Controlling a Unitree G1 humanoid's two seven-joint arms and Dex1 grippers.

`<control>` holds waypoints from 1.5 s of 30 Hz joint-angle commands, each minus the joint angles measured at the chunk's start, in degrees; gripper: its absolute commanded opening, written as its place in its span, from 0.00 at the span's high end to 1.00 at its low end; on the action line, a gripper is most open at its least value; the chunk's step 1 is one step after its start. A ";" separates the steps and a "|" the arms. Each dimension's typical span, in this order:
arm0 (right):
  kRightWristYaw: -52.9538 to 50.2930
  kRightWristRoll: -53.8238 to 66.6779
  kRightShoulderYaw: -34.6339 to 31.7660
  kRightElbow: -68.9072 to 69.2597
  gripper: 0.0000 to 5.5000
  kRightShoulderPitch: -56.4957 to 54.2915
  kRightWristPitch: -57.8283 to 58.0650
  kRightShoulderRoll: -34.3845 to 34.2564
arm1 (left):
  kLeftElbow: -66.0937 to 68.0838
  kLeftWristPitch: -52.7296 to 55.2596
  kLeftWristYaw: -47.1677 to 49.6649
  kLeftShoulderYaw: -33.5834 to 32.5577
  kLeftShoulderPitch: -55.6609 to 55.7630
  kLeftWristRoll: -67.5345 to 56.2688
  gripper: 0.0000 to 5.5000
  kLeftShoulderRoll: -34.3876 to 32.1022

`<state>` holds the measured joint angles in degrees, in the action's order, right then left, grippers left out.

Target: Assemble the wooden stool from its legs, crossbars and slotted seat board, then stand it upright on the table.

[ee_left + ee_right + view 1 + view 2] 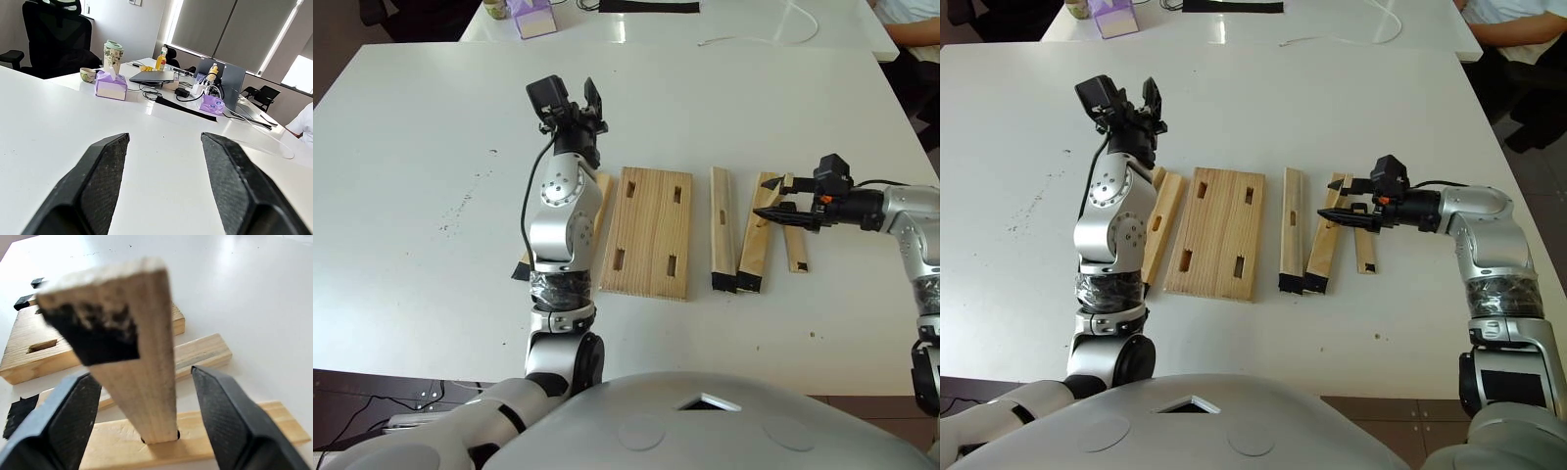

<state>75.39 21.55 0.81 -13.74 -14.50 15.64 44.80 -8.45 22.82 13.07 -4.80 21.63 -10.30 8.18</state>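
Note:
The slotted seat board (649, 232) lies flat at mid-table. Two legs (722, 227) (759, 245) with black ends lie to its right, and a shorter crossbar (793, 243) lies beyond them. Another leg (602, 194) lies left of the board, partly hidden under my left arm. My right gripper (771, 210) hovers low over the right-hand pieces, open. In the right wrist view a black-ended wooden piece (139, 377) sits between its fingers (222, 416), meeting a hole in a flat leg (220, 433), with a gap on one side. My left gripper (579, 106) is raised behind the board, open and empty.
The white table (431, 147) has free room to the left and at the back. A purple tissue box (111, 84), a cup, a laptop and bottles stand on the further table behind. A cable lies at the back right.

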 commanded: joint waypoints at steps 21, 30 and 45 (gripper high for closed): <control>-15.45 11.95 -5.59 19.26 0.41 -6.86 17.67 -5.07 | -0.08 1.36 -0.09 -0.68 -0.03 -0.37 0.50 0.69; -19.22 15.58 -6.74 22.23 0.41 -8.65 20.59 -8.82 | 1.50 0.38 -0.88 -0.87 1.08 -0.36 0.50 1.07; -18.30 6.43 1.64 15.51 0.41 -0.02 9.18 -10.31 | 2.08 0.69 -1.67 -0.77 1.76 -0.27 0.50 0.43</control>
<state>58.30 28.28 0.61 3.37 -17.12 22.02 37.26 -6.13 22.83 11.54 -5.39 22.56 -10.20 8.83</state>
